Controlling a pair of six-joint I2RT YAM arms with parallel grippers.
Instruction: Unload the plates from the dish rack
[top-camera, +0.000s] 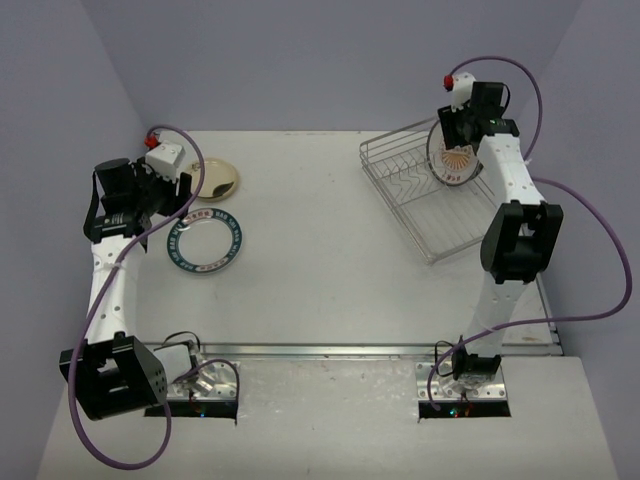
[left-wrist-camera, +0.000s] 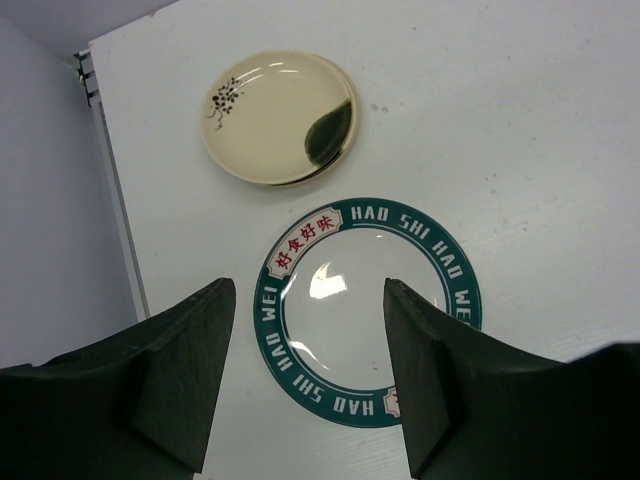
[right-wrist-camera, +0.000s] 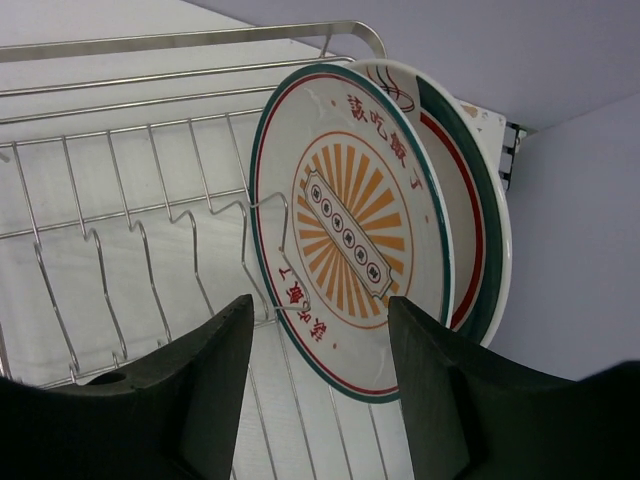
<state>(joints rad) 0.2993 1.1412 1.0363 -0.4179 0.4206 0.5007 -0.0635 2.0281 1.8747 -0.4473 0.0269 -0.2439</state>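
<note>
Rack sits at the far right corner of the surface, skewed to the edges. Two plates stand on edge in it at its far end, the rest of the slots bare wire.

- Sunburst plate: front one, orange rays, green and red rim, tilted back. Overhead it shows right under the right wrist.
- Rear plate: just behind it, broad green rim with a red line, mostly hidden. Looks to be leaning against the sunburst plate; can't confirm contact.

Right arm reaches over the rack's far end. Right jaws are part open and hold nothing. The sunburst plate's lower rim shows in the gap between them in the wrist view. Can't tell whether either finger touches it.

Two plates lie flat on the surface on the left side:
- Cream plate: near the far left corner, dark smudge and small sprig pattern.
- Green plate: just nearer than the cream one, close but apart. Lettered green rim, white centre.

Left arm runs along the left edge. Left jaws are part open and empty, above the near side of the green plate.
</note>
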